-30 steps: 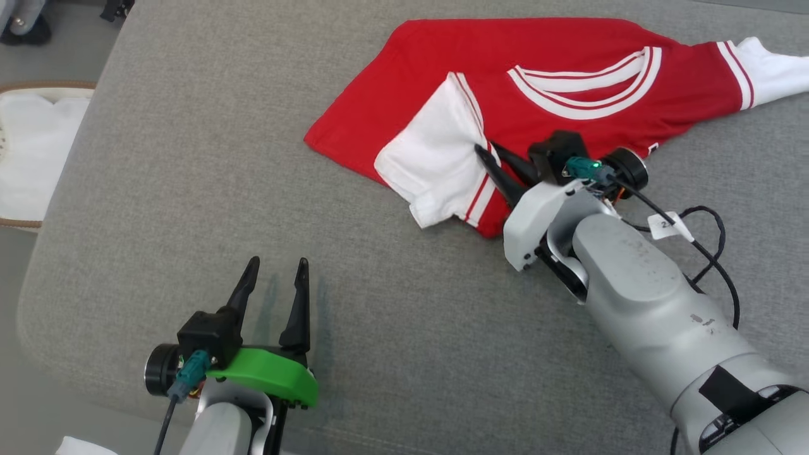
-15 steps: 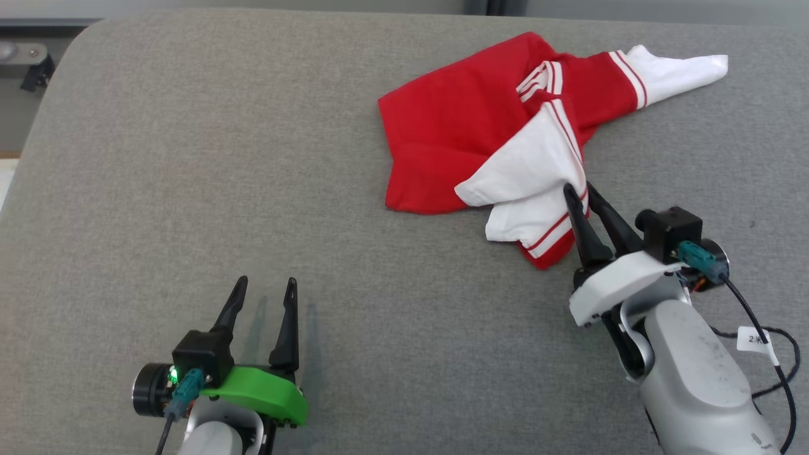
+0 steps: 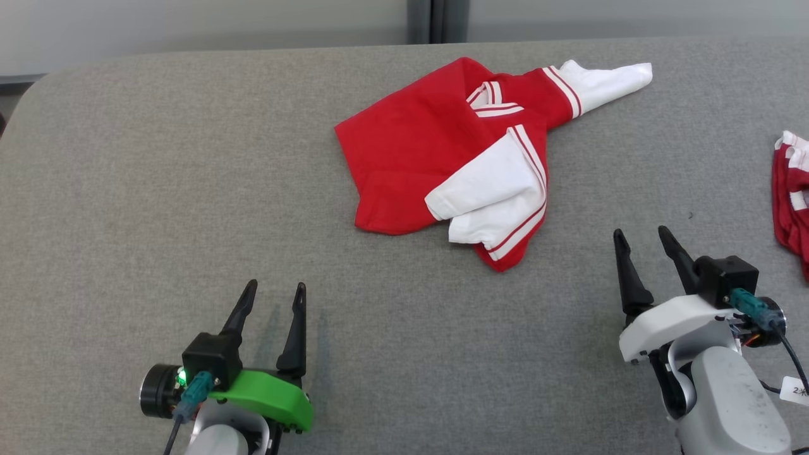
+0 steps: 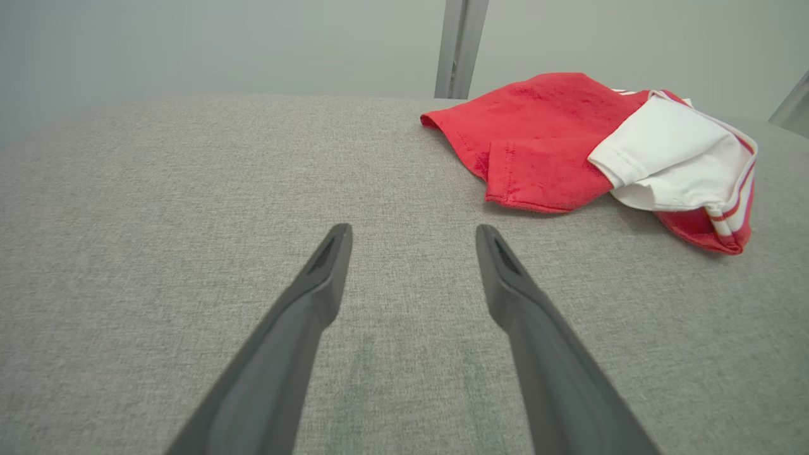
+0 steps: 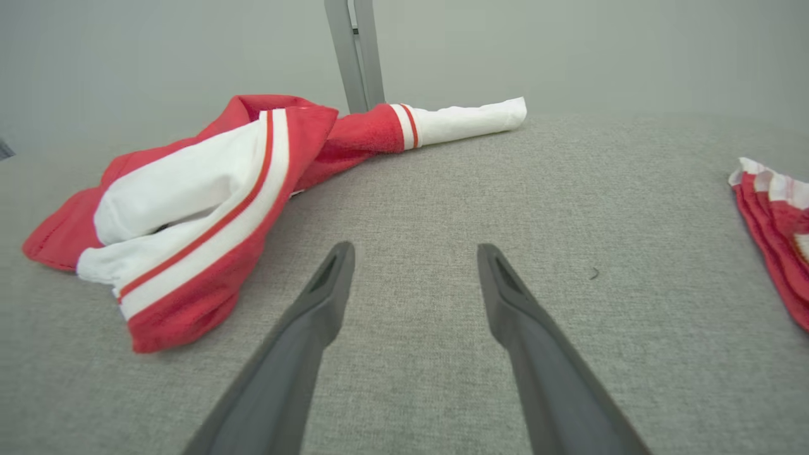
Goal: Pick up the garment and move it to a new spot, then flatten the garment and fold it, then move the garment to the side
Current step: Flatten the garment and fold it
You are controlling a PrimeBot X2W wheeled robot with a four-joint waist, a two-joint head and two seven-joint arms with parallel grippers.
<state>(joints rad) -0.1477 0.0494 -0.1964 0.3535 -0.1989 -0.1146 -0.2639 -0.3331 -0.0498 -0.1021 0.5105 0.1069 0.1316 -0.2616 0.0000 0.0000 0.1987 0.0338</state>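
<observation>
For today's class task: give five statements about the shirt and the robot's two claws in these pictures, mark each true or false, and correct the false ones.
1. The shirt lies rumpled on the grey surface. True.
2. The right claw grips the shirt. False: it is open and apart from the shirt.
3. The left claw is open and empty. True.
4. The shirt's sleeves are blue. False: they are white.
5. Another red and white cloth lies to the robot's right. True.
</observation>
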